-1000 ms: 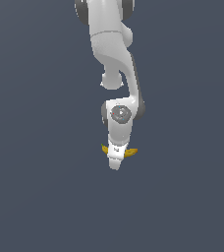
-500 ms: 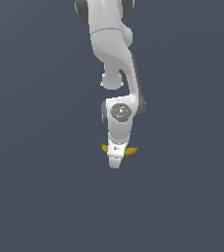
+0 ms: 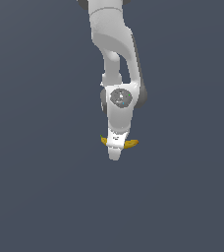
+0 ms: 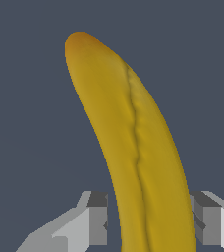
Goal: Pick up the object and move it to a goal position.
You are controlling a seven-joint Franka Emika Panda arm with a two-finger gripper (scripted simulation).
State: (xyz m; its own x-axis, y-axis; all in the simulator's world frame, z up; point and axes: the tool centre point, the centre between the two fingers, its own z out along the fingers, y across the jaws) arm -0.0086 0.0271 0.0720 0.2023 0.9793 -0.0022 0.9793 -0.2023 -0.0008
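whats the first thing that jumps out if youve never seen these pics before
The yellow banana fills the wrist view, running lengthwise between the two grey fingers, with a small gap visible only on the left side. In the exterior view the white arm reaches down from the top edge against a plain dark background, and the gripper covers the banana's middle so that only its ends show.

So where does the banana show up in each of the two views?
Exterior view: the banana pokes out on both sides of the white end effector, just below centre frame.
Wrist view: the banana fills the middle, running between the two fingers.
Shared landmark: the end effector's fingers straddling the banana.
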